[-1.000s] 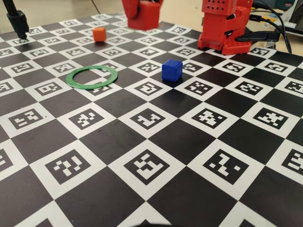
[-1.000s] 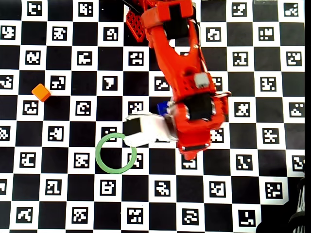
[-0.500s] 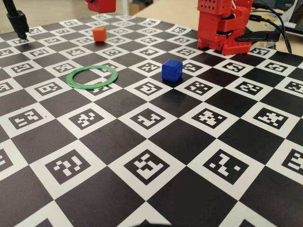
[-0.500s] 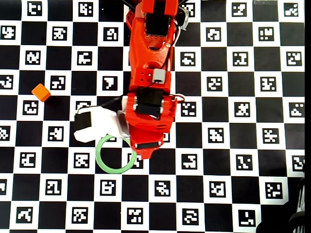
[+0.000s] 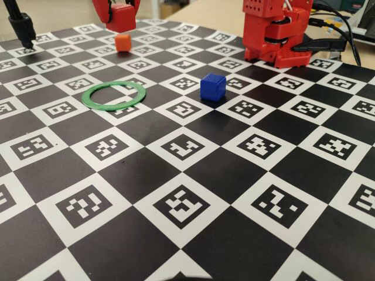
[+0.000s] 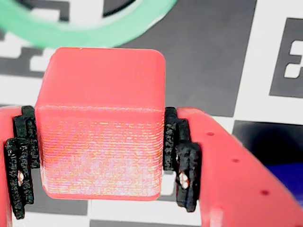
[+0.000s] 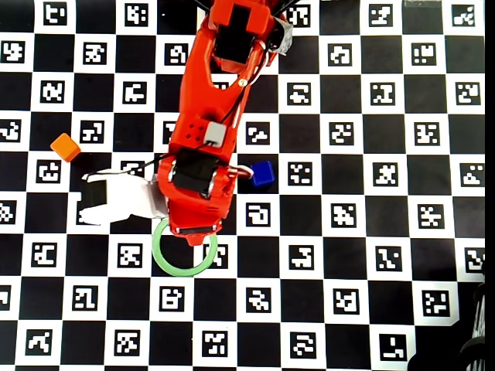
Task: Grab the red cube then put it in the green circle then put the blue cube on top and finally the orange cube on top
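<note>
From my remote seat, the closest thing in the fixed view is bare chequered marker board [image 5: 193,175]. Beyond it the small matte deep-blue plastic cube [image 5: 212,86] sits on the board, well apart from the thin flat green ring [image 5: 113,95], whose open centre is empty: nothing has been set in it yet. Farther back the small bright-orange plastic cube [image 5: 122,41] rests on the board, and above it hangs the red two-finger gripper [image 5: 121,16].

In the wrist view the gripper [image 6: 102,156] is closed snugly on the small matte red plastic cube [image 6: 102,123], its black ridged pads [image 6: 182,163] pressed against two opposite sides. The red cube is held in the air, with an arc of the green ring [image 6: 94,28] just past its far edge.

My worry is placement. The ring is not under the cube yet, and the overhead view shows the red arm [image 7: 205,131] covering the ring's upper rim [image 7: 184,270]. If I let go early or off-centre, I judge the cube could land on the rim and tip, leaving a poor base for the blue and orange cubes. The ring looks light too; a low pass could drag it. The blue cube [image 7: 262,172] lies just beside the arm in the overhead view, so a careless swing could knock it.
</note>
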Controlling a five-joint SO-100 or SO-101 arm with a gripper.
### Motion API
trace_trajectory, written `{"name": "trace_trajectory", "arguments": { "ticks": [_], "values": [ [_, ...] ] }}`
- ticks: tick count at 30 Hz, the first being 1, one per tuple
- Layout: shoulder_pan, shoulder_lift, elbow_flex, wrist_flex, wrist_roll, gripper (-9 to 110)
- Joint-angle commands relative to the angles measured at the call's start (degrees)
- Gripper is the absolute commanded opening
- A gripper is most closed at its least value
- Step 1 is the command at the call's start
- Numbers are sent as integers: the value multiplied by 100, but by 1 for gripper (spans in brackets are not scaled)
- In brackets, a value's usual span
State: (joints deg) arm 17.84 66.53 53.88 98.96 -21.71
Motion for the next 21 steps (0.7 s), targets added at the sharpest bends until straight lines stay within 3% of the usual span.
{"name": "trace_trajectory", "arguments": {
  "ticks": [1, 21],
  "values": [
    [62, 149, 70, -185, 62, 10],
    [185, -167, 1099, -1828, 545, 10]
  ]
}}
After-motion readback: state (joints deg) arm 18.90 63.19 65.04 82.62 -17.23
